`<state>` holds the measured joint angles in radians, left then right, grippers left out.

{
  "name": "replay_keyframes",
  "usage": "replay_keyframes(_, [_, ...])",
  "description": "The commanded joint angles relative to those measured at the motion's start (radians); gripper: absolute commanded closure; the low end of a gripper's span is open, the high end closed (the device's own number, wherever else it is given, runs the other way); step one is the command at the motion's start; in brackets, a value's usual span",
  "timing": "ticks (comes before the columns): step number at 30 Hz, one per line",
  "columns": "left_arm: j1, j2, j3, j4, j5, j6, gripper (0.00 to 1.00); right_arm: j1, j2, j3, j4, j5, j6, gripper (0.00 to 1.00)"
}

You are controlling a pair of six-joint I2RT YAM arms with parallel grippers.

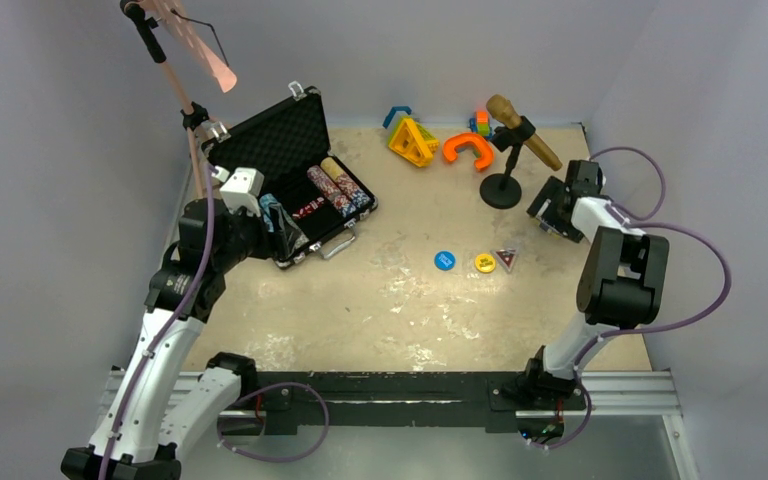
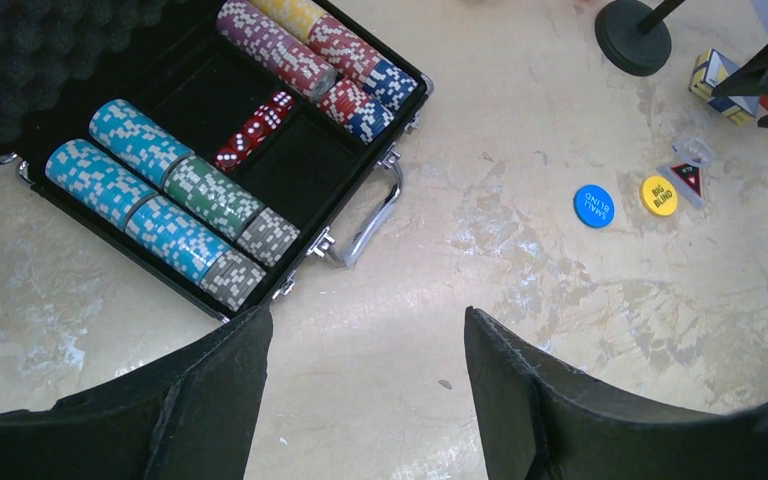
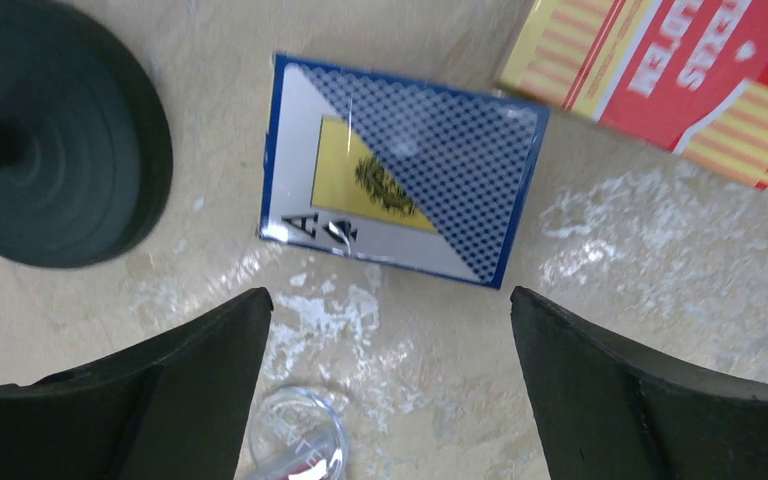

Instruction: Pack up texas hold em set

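The black briefcase (image 1: 295, 150) lies open at the back left, with rows of poker chips (image 2: 170, 195) and red dice (image 2: 255, 128) inside. My left gripper (image 2: 365, 320) is open and empty high above the left front part of the case, left of its handle (image 2: 375, 215). A blue disc (image 1: 444, 260), a yellow disc (image 1: 484, 263) and a dark triangle marker (image 1: 505, 258) lie mid-table. My right gripper (image 3: 390, 300) is open and empty just short of a blue card deck (image 3: 400, 195). A red and yellow deck (image 3: 680, 70) lies beyond it. A clear disc (image 3: 295, 440) lies by the left finger.
The brown microphone (image 1: 522, 130) on its black stand, base (image 1: 501, 190), stands left of my right gripper (image 1: 552, 212); the base (image 3: 50, 150) is close to the blue deck. Orange, yellow and blue toy shapes (image 1: 415, 140) lie at the back. A thin stand (image 1: 175, 60) rises behind the case.
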<state>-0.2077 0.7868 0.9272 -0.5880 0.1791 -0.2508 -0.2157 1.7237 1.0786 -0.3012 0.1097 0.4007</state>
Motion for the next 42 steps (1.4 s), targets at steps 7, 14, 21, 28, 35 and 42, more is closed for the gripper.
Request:
replay_keyframes(7, [-0.013,-0.018,0.009,0.011,0.006,0.024,0.26,-0.022,0.097,0.175,-0.015,0.089,0.003,0.06])
replay_keyframes(14, [-0.014,-0.017,0.009,0.013,0.016,0.023,0.26,-0.022,0.146,0.217,-0.055,0.075,-0.003,0.05])
replay_keyframes(21, [-0.015,-0.017,0.009,0.014,0.018,0.022,0.26,-0.014,0.159,0.232,-0.100,0.054,0.014,0.06])
replay_keyframes(28, [-0.015,-0.017,0.009,0.011,0.020,0.021,0.26,0.019,0.141,0.178,-0.088,-0.015,0.006,0.09])
replay_keyframes(35, [-0.015,-0.017,0.009,0.012,0.025,0.021,0.26,0.062,0.152,0.176,-0.104,-0.054,-0.015,0.11])
replay_keyframes(42, [-0.015,-0.011,0.007,0.011,0.026,0.019,0.26,0.130,0.085,0.145,-0.103,-0.026,-0.022,0.11])
